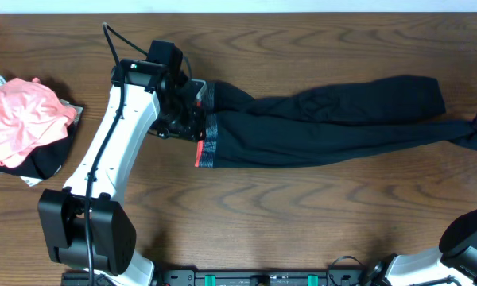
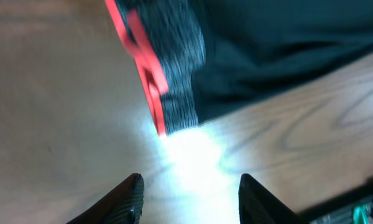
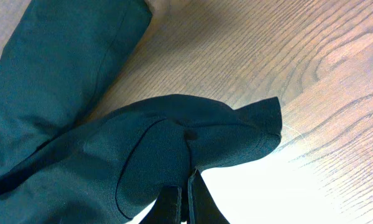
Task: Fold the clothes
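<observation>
The black leggings (image 1: 326, 127) are laid flat across the wooden table (image 1: 302, 222), stretched from the centre out to 3 o'clock, waistband (image 2: 180, 81) turned to 9 o'clock. The left arm (image 1: 115, 151) is reached up from 7 o'clock and bent over that waistband. The left gripper (image 2: 189, 180) is seen released, fingers spread above bare wood, the coral-red edging (image 2: 146, 68) just ahead, untouched. At 3 o'clock a leg cuff (image 3: 236, 134) is clenched in the right gripper (image 3: 188, 177). A pink garment (image 1: 20, 119) is heaped at 9 o'clock.
</observation>
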You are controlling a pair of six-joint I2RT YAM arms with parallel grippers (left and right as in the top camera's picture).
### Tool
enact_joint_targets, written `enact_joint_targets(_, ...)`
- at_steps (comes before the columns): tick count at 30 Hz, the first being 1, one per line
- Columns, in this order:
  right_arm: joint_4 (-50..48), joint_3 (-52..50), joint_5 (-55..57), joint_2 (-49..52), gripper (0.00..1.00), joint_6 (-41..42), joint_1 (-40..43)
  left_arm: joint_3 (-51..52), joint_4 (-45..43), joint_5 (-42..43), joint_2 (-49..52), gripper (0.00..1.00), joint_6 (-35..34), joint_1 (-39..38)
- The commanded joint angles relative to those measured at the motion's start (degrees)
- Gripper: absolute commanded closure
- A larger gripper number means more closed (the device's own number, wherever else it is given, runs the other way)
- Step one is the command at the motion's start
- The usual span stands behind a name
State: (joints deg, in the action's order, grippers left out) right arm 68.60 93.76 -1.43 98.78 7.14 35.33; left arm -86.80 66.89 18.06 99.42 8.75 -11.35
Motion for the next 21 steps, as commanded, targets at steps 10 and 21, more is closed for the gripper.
enact_joint_targets(10,0.3,0.6,1.0,-0.2,0.99,0.1,0.4,6.0,-6.3,0.5,3.1,0.43,4.0,0.2)
enact_joint_targets(21,0.4,0.6,1.0,-0.2,0.99,0.1,0.4,19.7,-24.7,8.2,3.3,0.43,8.9,0.2)
